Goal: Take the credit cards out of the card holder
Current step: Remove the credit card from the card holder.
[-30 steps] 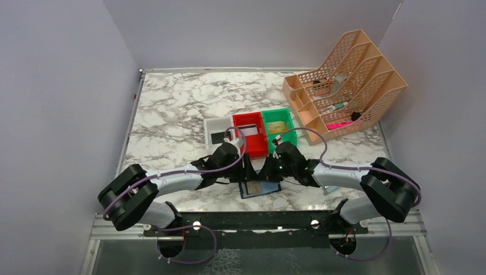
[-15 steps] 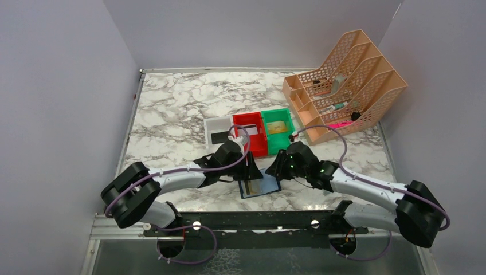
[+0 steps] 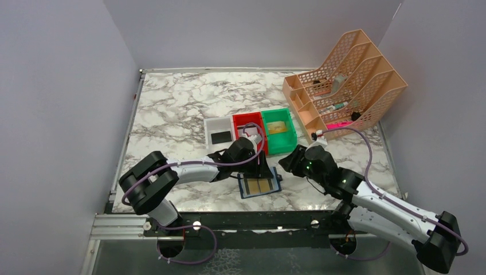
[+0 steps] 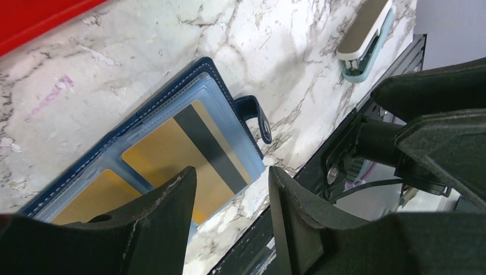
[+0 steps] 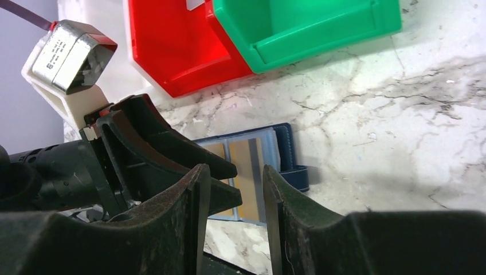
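Showing the open card holder (image 3: 259, 186) flat on the marble table (image 3: 172, 109), near the front edge and just in front of the red bin (image 5: 177, 57) and the green bin (image 5: 321, 40). Its navy cover faces down, the pale blue inside faces up, and its snap tab (image 4: 256, 117) sticks out on the side toward the right arm.

2 gold credit cards (image 4: 189, 143) sit side by side inside the clear sleeves. The 1 nearer the tab shows a dark stripe.

The left gripper (image 4: 229, 223) hangs over the card holder with its jaws apart and nothing between them. Its fingers (image 5: 172, 152) reach in from the red bin's side. They do not touch the sleeve.

The right gripper (image 5: 235, 172) stands just beside the card holder on the tab side, pointing toward it, with its jaws also apart and empty.

A white bin (image 3: 209, 130) stands left of the red bin and holds a black card (image 3: 220, 137). A tan card (image 3: 277, 127) lies in the green bin.

A silver-blue stapler (image 4: 367, 37) lies on the marble near the front rail, apart from the card holder. A peach mesh organiser (image 3: 344, 80) occupies the far right corner.
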Motion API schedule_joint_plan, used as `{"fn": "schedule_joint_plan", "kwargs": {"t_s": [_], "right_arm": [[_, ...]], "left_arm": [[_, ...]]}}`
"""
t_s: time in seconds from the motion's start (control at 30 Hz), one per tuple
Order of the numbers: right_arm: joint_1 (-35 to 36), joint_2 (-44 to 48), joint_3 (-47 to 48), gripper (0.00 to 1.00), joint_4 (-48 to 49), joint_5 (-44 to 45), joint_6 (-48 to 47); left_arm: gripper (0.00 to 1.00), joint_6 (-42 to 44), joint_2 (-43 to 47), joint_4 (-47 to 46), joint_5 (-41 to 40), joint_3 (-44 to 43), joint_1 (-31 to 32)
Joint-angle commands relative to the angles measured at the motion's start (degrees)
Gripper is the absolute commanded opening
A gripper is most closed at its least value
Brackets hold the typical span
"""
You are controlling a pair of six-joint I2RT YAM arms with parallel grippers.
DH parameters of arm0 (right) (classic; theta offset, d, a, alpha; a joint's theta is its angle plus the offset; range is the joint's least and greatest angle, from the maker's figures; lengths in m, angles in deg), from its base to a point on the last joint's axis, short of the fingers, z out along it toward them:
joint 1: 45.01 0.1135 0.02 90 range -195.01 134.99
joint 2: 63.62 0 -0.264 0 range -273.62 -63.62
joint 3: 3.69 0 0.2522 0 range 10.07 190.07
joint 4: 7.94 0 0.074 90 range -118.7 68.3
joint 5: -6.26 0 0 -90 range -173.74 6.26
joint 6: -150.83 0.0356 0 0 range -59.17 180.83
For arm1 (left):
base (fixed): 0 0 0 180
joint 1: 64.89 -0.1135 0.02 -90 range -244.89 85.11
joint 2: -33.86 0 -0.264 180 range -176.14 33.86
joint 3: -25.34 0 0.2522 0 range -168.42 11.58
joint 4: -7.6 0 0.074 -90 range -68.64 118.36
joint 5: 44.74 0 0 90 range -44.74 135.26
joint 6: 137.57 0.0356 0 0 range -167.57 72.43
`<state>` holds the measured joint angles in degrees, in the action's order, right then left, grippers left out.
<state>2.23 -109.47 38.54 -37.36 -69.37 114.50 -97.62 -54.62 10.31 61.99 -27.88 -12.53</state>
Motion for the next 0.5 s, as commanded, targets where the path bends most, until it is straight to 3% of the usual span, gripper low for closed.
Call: {"fn": "schedule_joint_plan", "kwargs": {"t_s": [0.0, 0.33, 0.47], "right_arm": [[-0.2, 1.4, -1.8, 0.44, -1.8, 3.7, 0.9], [-0.2, -1.5, -1.7, 0.44, 2.2, -0.3, -1.1], [-0.2, -3.2, -1.7, 0.40, 5.8, -5.2, -4.3]], "left_arm": [[0.52, 1.2, -0.9, -0.7, 1.0, -1.2, 0.9], [0.56, 2.1, 6.2, 7.8, -8.6, -0.3, 1.0], [0.59, 1.0, 9.1, 9.8, -12.7, 1.0, 0.9]]}}
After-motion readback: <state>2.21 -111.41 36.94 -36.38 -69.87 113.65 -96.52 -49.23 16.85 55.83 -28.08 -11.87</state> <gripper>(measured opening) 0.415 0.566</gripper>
